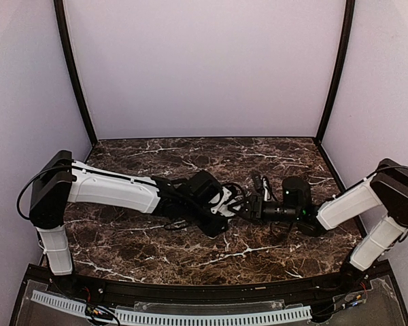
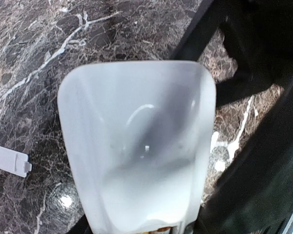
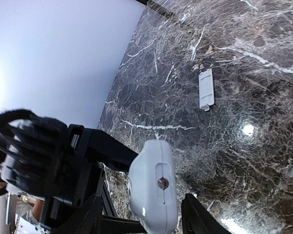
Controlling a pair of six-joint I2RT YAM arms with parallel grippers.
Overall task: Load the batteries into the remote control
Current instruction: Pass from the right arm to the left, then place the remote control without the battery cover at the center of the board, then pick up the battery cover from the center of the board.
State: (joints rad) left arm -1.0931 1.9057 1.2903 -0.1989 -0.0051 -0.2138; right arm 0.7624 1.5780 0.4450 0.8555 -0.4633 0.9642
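Observation:
The white remote control [image 2: 136, 146] fills the left wrist view with its open back up. My left gripper [image 1: 221, 204] is shut on it and holds it above the table; its fingers are mostly hidden behind the handset. An orange-copper sliver of a battery [image 2: 164, 229] shows at the remote's near edge. In the right wrist view the remote's end face [image 3: 154, 187] sits between the fingers of my right gripper [image 3: 144, 222], which is open around it with a gap on each side. In the top view the remote [image 1: 226, 209] is a small white patch between both grippers.
A small white battery cover [image 3: 206, 89] lies flat on the dark marble table [image 1: 190, 163]; it also shows in the left wrist view [image 2: 10, 161]. Both arms meet mid-table. Pale walls enclose the back and sides.

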